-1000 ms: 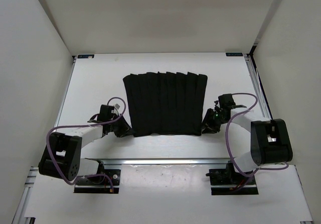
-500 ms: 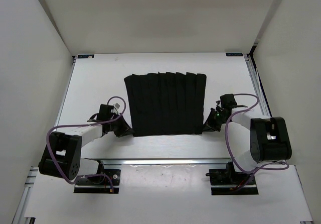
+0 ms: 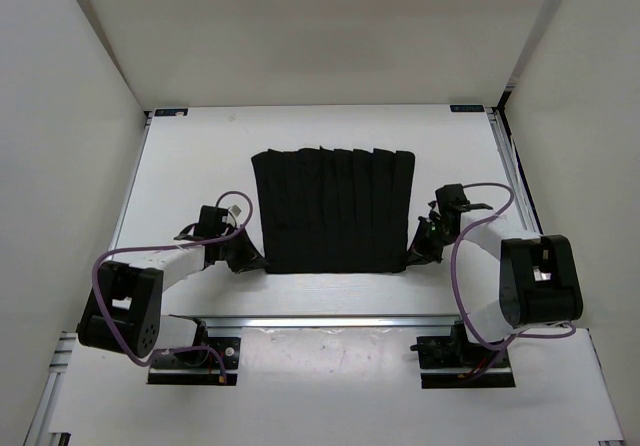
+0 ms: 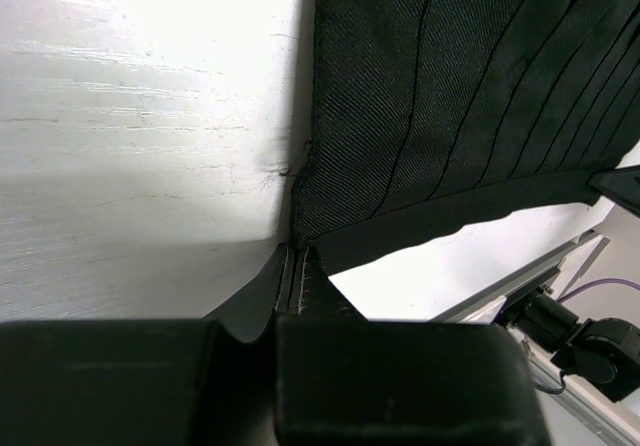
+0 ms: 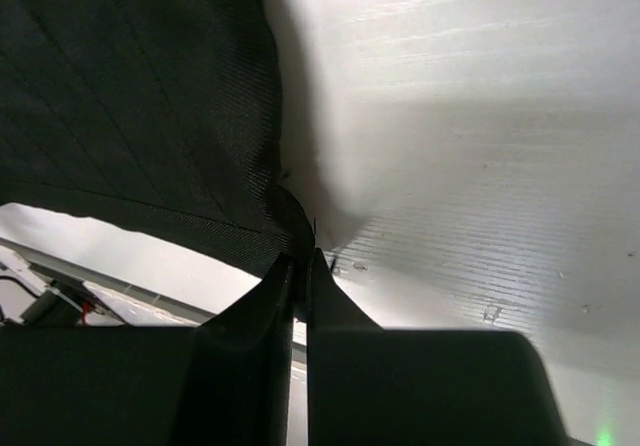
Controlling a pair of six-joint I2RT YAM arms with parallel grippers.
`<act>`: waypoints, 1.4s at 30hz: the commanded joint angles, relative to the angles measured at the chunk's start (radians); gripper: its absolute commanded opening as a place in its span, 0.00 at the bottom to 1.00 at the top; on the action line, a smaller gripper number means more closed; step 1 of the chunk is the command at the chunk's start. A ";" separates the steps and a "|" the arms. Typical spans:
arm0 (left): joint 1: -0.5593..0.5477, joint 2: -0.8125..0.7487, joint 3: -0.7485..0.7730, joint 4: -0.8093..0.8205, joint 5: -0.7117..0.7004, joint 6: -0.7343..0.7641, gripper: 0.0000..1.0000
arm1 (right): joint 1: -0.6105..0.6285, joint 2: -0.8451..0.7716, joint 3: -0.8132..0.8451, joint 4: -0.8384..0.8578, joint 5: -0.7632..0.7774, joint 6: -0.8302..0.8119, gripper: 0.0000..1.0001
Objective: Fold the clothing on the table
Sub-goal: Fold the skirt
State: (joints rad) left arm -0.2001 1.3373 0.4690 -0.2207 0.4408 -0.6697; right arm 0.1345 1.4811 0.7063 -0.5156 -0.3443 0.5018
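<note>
The clothing (image 3: 332, 209), a black pleated skirt-like garment, lies flat in the middle of the white table (image 3: 190, 166). My left gripper (image 3: 250, 261) is shut on its near left corner; the left wrist view shows the clothing (image 4: 450, 96) pinched at that corner between the fingertips of the left gripper (image 4: 297, 251). My right gripper (image 3: 412, 256) is shut on the near right corner. In the right wrist view the clothing (image 5: 140, 96) bunches into a small fold where the right gripper (image 5: 300, 258) clamps it.
Aluminium rails (image 3: 330, 321) run along the table's near edge, with another rail (image 3: 510, 176) on the right side. White walls enclose the table on three sides. Purple cables (image 3: 470, 256) loop beside both arms.
Both grippers have closed on the near corners of the clothing. The near edge has shifted slightly toward the near side of the table and the garment has shifted a little to the right.
</note>
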 commanded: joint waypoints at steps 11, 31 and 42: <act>-0.044 -0.157 0.059 -0.238 -0.094 0.096 0.00 | 0.120 -0.165 0.059 -0.294 0.157 -0.091 0.00; 0.001 0.350 0.899 -0.198 -0.068 0.099 0.00 | 0.010 0.343 1.028 -0.389 0.381 -0.246 0.00; 0.082 0.103 0.675 -0.161 0.058 0.085 0.00 | 0.091 -0.057 0.647 -0.230 0.392 -0.235 0.00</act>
State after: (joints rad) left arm -0.1490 1.5330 1.1511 -0.3649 0.4843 -0.6102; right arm 0.2401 1.5703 1.4086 -0.7868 -0.0269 0.2798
